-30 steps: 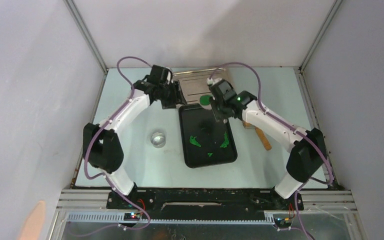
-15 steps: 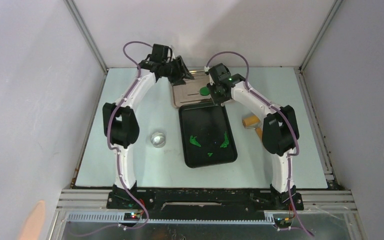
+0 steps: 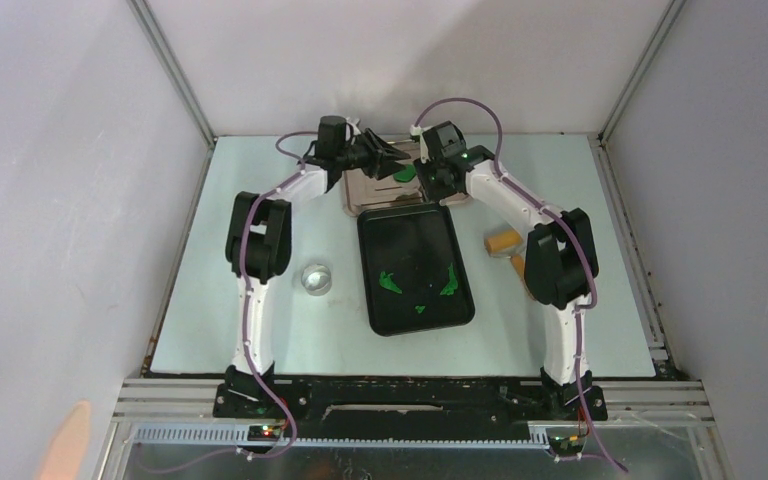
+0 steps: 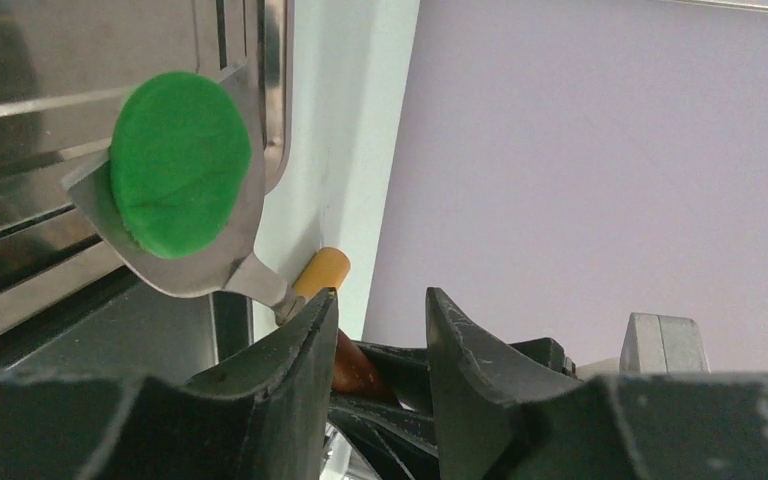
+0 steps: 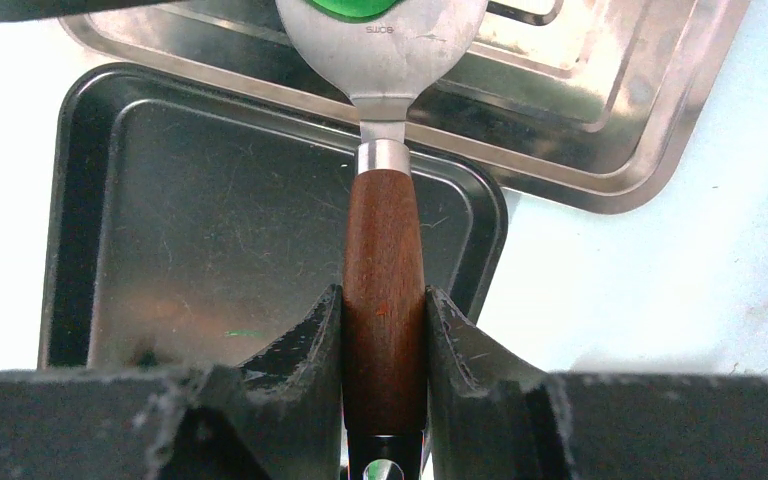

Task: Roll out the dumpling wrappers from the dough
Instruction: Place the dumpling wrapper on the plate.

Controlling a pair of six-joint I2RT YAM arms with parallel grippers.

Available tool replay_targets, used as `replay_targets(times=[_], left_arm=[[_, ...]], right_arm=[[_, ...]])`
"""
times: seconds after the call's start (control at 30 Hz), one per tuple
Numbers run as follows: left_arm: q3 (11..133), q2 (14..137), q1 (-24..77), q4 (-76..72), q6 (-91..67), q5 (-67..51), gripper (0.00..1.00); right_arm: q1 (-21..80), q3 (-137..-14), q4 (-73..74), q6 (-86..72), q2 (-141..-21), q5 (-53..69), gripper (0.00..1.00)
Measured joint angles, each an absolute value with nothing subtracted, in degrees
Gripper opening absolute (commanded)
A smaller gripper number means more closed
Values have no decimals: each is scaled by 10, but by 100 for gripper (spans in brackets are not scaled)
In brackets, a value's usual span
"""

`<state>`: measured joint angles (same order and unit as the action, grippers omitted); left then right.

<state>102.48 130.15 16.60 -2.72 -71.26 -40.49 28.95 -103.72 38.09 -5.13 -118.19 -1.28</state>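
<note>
A round green wrapper (image 4: pixel 180 160) lies flat on the blade of a spatula (image 5: pixel 384 60), straight ahead of the right hand (image 5: pixel 384 300). That hand is pinching the spatula's wooden handle between both fingers. The blade is held over a steel tray (image 5: pixel 600 120), just beyond the black tray (image 5: pixel 210 230) that lies under that hand. The left hand (image 4: pixel 382 300) faces the blade from the opposite side. Its fingers stand a little apart with nothing between them, and the wrapper sits ahead of it and off to one side, untouched.

The step in hand appears to be setting this finished wrapper down on the steel tray. To do it well, the right hand should lower and tilt the blade until its front edge meets the tray floor, without letting the handle twist. The left hand should come in low and nudge the disc's edge gently so it slides off flat. A hard pinch would likely crease or stretch dough this thin.

Green scraps (image 3: pixel 390 283) lie in the black tray. The roller (image 3: pixel 505 242) rests on the bench (image 3: pixel 600 300) beside the right arm.
</note>
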Motion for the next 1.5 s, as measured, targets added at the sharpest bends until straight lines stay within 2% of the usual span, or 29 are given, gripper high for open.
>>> replay_targets(times=[0.57,1.0,1.5], left_arm=[[1119,1309,188,191,-614,-360,44],[1226,1395,194,237,-609,-347,43],[1243,1416,199,260,-603,-328,42]], right_arm=[[285,-1054,376,-58,-1200,-19,0],[285,-1055,375,-69,-1200,-15,0],[279,-1055,374,-71,-1200,-12,0]])
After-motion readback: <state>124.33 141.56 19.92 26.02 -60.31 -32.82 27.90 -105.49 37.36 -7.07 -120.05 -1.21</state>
